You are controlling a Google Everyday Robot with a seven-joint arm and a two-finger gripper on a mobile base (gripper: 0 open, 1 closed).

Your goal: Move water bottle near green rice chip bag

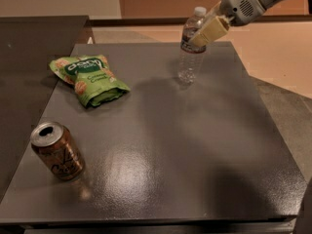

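The water bottle (191,43), clear with a white cap and a dark label band, is at the far middle-right of the dark grey table (195,145), leaning slightly. My gripper (207,32) comes in from the upper right. Its cream fingers (210,29) are closed on the bottle at the label band. I cannot tell whether the bottle's base touches the table. The green rice chip bag (87,79) lies flat at the far left of the table, well to the left of the bottle.
A brown soda can (57,151) stands upright near the table's front left corner. A darker counter (29,57) adjoins the table on the left. The table's right edge drops to a tan floor (278,57).
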